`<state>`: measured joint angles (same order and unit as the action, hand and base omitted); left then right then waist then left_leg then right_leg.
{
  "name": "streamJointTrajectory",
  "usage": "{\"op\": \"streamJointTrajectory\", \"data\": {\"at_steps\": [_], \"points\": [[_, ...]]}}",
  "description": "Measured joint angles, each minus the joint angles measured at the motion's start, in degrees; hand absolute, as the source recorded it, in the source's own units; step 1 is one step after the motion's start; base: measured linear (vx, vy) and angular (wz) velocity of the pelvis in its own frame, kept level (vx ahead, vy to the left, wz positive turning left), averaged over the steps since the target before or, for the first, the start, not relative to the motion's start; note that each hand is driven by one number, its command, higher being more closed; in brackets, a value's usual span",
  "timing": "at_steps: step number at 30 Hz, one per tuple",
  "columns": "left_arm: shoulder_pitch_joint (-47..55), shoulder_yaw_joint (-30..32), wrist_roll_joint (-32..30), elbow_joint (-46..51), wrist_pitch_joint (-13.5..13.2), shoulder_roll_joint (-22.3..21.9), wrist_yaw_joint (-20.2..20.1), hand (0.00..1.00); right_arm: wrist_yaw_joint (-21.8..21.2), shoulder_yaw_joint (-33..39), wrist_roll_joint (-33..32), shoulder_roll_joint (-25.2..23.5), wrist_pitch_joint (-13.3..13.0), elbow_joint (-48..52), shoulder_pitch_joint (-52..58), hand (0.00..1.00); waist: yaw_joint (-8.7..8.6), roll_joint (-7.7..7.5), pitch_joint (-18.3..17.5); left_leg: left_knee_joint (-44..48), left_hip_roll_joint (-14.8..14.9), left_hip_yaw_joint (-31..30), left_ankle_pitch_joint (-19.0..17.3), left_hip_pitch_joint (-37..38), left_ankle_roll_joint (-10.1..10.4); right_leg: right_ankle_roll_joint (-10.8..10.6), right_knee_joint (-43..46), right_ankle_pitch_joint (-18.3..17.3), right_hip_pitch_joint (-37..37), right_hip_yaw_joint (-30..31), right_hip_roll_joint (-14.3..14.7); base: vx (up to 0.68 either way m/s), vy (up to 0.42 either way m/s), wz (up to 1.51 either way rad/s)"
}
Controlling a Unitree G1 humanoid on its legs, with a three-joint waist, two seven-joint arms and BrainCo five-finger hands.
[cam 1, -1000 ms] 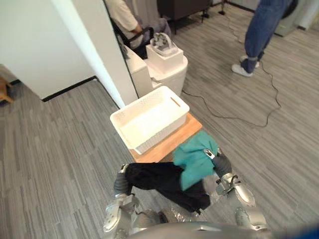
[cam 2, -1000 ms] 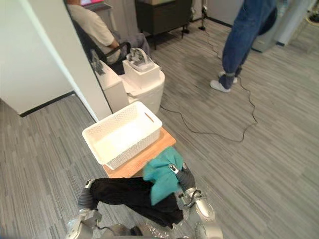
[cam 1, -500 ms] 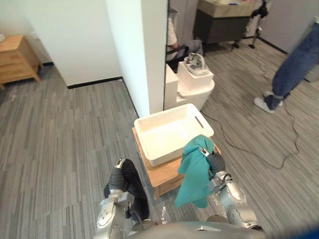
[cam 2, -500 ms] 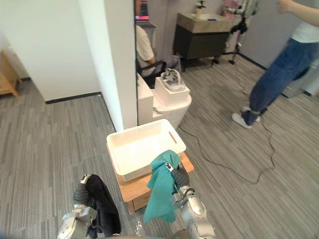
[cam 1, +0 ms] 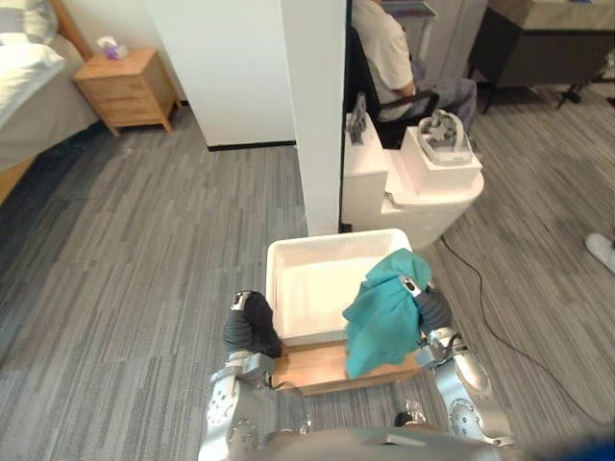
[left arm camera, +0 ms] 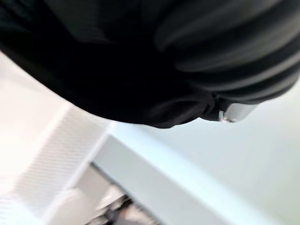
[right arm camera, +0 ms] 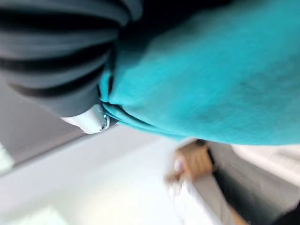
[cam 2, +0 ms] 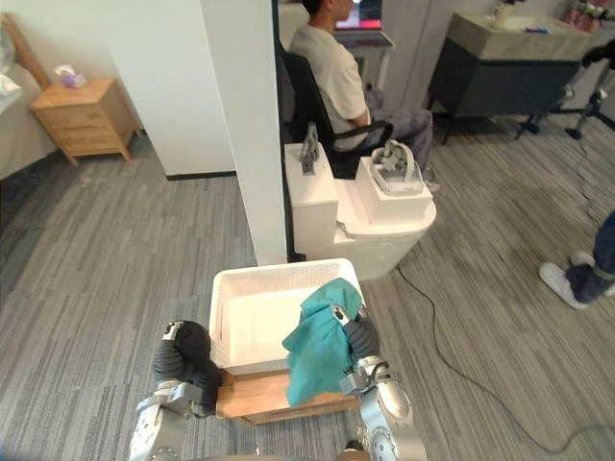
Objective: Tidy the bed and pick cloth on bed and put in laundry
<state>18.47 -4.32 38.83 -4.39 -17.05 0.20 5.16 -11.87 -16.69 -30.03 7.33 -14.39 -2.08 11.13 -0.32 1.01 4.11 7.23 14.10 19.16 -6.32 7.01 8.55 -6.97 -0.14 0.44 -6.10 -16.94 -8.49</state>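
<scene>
Floor (cam 1: pixel 144 250): grey plank laminate. A low wooden stand (cam 1: pixel 317 365) sits on it straight ahead. A white perforated basket (cam 1: pixel 332 237) is on top and covers most of the stand, with a strip of bare wood on the near side. Past the basket, a white rounded unit (cam 1: pixel 404 202) is on the floor. It carries a white box (cam 1: pixel 440 165) with a grey device (cam 1: pixel 439 125) on top. Far left, a wooden nightstand (cam 1: pixel 130 91) is on the floor with a small item (cam 1: pixel 112 48) on it, and the bed (cam 1: pixel 29 86) edge is beside it. A chair (cam 2: pixel 298 96) is behind the unit with a person (cam 2: pixel 332 67) seated.
</scene>
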Motion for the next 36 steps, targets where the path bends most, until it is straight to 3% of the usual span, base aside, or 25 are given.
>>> {"op": "streamJointTrajectory", "data": {"at_steps": [3,11,17,20,24,28,31,34,36], "points": [[-0.6,3.0,1.2,0.2,-0.6,0.0,5.5,1.00,-0.1,0.3,0.0,0.0,2.5,0.5,0.8,1.00,1.28,-0.23,-0.1,-1.4,-1.1,3.1,1.5,-0.5,-1.5,0.2,0.2,-1.6,-0.4,-2.7,-0.4,-0.05,-0.050,0.41],[-2.0,15.6,-0.1,1.3,-5.8,0.7,13.0,1.00,-0.5,5.9,-0.1,-0.8,4.8,1.3,6.4,1.00,0.94,-0.95,-2.0,-11.6,-3.8,0.5,7.3,0.1,-2.1,0.0,1.1,-2.5,-0.4,-7.8,-1.7,-0.02,0.003,0.39],[-6.2,21.7,-2.5,14.4,-9.9,2.6,18.6,1.00,-0.6,5.8,-0.1,-3.5,6.8,3.6,8.1,1.00,-0.08,-1.54,-3.7,-11.9,-4.2,3.5,8.2,0.3,-2.0,-0.1,1.6,-2.4,-1.2,-9.0,-2.8,-0.01,0.021,0.10],[-9.9,25.0,-4.7,18.3,-11.2,7.6,18.5,1.00,-0.7,5.3,0.0,-4.0,7.4,4.8,9.8,1.00,-0.43,-0.28,-5.7,-12.1,-4.1,6.1,8.1,1.2,-2.0,-0.1,1.7,-2.4,-1.6,-8.8,-3.3,-0.01,0.013,-0.06],[-15.4,25.8,-7.6,19.8,-12.2,13.0,17.0,1.00,-0.9,4.8,-0.1,-3.9,7.5,5.8,10.7,1.00,-1.41,0.56,-6.5,-11.2,-3.0,13.9,6.9,2.9,-1.7,-0.3,1.7,-2.3,-2.5,-7.8,-3.5,-0.03,0.022,-0.10],[-23.5,21.7,-8.8,21.1,-13.2,16.3,10.9,1.00,-0.9,4.6,-0.1,-3.9,8.0,5.8,11.9,1.00,-2.57,1.20,-6.9,-11.3,-3.1,16.9,6.9,4.4,-1.0,-0.6,1.7,-2.0,-1.6,-4.4,-3.4,-0.03,0.015,-0.33],[-30.6,13.3,-11.2,21.2,-11.6,16.8,7.0,1.00,-0.9,4.6,-0.1,-3.9,8.1,5.8,11.9,1.00,-4.07,1.67,-6.9,-11.7,-3.3,19.1,7.7,4.7,-1.1,-0.5,1.7,-1.4,-0.1,-2.4,-3.0,-0.01,0.007,-0.36],[-35.4,5.4,-16.9,21.1,-8.2,16.7,5.1,1.00,-0.9,4.5,-0.1,-4.0,8.1,5.8,12.1,1.00,-5.60,1.89,-6.9,-12.3,-3.5,21.1,7.9,5.8,-0.9,-0.3,1.5,-1.3,0.5,-0.5,-2.4,0.01,0.006,-0.41],[-41.2,0.0,-20.8,18.6,-4.7,16.3,3.6,1.00,-0.8,4.5,-0.2,-4.0,8.1,5.8,12.9,1.00,-6.90,2.87,-6.6,-12.3,-3.1,23.4,7.9,6.2,-0.8,-0.1,1.5,-1.1,1.7,1.7,-1.7,0.01,-0.010,-0.46]]}}
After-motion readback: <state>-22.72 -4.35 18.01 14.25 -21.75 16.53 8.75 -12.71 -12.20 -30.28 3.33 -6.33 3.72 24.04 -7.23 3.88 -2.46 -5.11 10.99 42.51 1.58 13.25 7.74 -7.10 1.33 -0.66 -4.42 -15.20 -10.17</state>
